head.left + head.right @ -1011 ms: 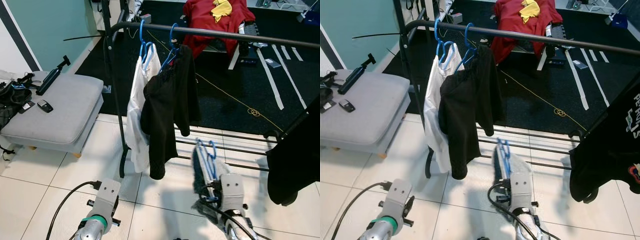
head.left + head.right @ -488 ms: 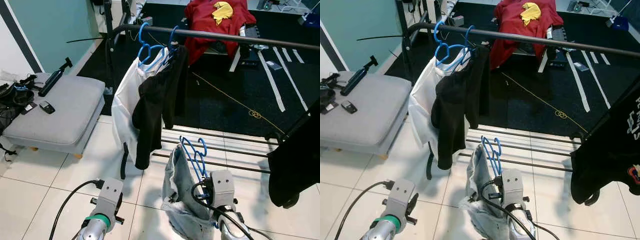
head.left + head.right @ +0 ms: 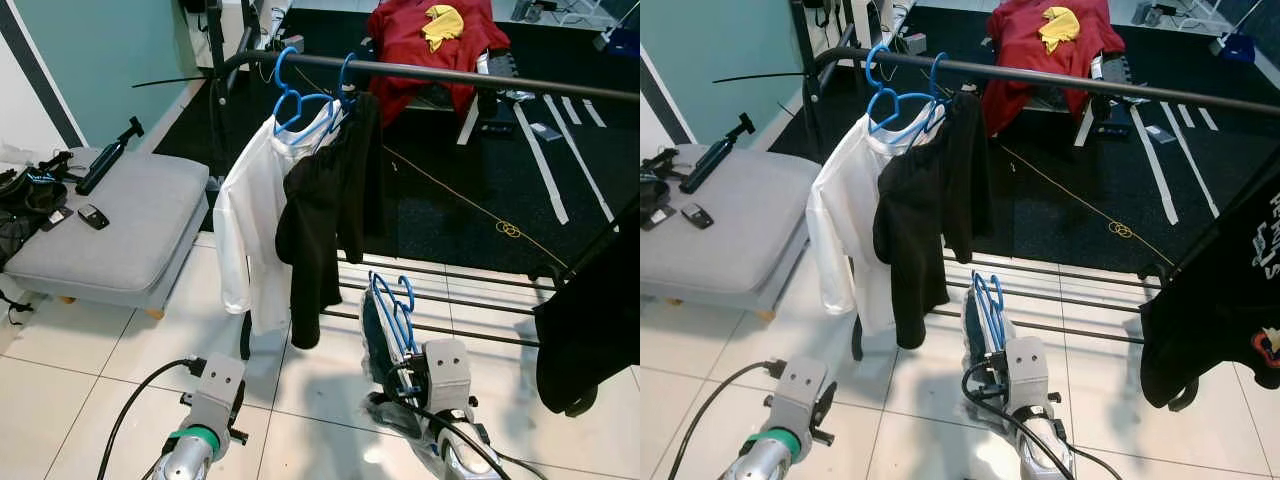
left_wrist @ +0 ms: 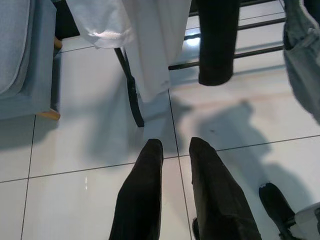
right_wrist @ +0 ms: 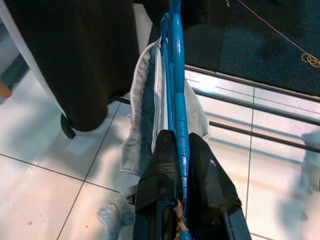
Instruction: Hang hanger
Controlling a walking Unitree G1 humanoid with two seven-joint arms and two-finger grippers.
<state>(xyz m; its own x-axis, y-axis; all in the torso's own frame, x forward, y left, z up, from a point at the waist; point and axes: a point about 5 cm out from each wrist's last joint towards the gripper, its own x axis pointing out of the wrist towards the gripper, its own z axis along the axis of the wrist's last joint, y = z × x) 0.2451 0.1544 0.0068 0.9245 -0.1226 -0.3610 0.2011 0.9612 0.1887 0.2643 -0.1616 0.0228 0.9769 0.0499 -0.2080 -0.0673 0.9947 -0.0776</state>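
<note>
My right gripper (image 5: 181,139) is shut on a blue hanger (image 5: 176,95) that carries a pale denim garment (image 5: 142,120). It holds the hanger (image 3: 396,308) low over the tiled floor, in front of the rack's lower bars and well below the black rail (image 3: 480,75). On the rail's left end hang a white shirt (image 3: 250,225) and a black garment (image 3: 325,215), each on a blue hanger (image 3: 290,95). My left gripper (image 4: 175,146) points at the floor near the rack's foot, open with nothing in it.
A grey cushioned bench (image 3: 120,215) with small devices stands at the left. A black garment (image 3: 590,310) hangs at the right edge. The rack's lower bars (image 3: 490,300) cross the floor ahead. A red garment (image 3: 430,40) lies on a chair beyond. A cable (image 3: 135,405) trails by my left arm.
The white shirt and black garment have swung on the rail and now hang turned. The denim garment on my hanger flared to the left, then settled back under the hanger.
</note>
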